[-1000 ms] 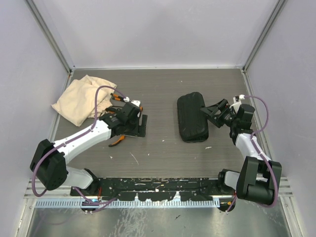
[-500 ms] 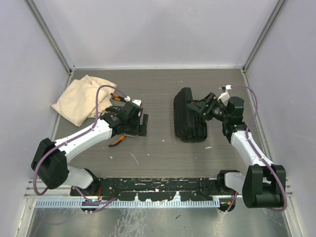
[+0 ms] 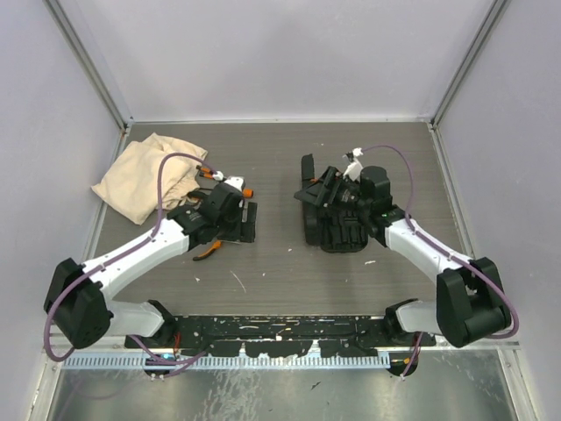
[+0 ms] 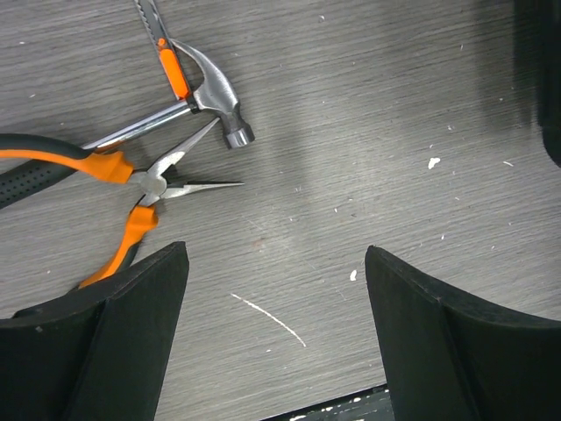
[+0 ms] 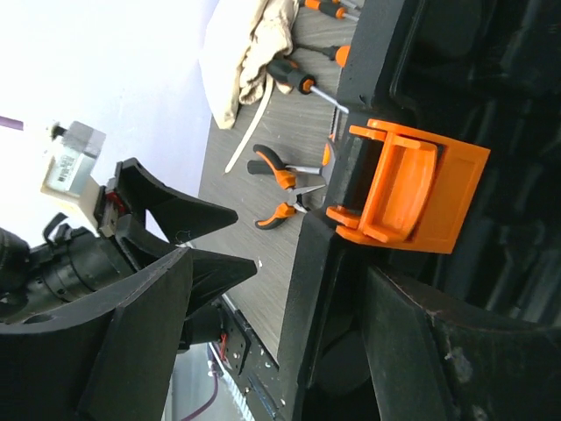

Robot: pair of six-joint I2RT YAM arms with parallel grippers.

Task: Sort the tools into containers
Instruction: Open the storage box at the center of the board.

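Observation:
Under my open left gripper (image 4: 276, 254) lie a small claw hammer (image 4: 215, 88), needle-nose pliers (image 4: 131, 180) and a utility knife; nothing sits between its fingers. From above, the left gripper (image 3: 237, 219) hovers over these tools, with the pliers' handle (image 3: 209, 250) showing beside it. My right gripper (image 3: 320, 189) is at the black tool case (image 3: 342, 230), whose lid stands tilted up. In the right wrist view the case's edge with its orange latch (image 5: 408, 189) lies between the spread fingers of the right gripper (image 5: 280, 267), with a gap beside it.
A beige cloth bag (image 3: 140, 175) lies at the back left, next to the tools. Screwdrivers lie by the bag (image 5: 250, 44). Grey walls close in the table on three sides.
The right arm swung left over the black case, and the case's lid went from lying flat to tilted up. The left gripper barely shifted over the tools.

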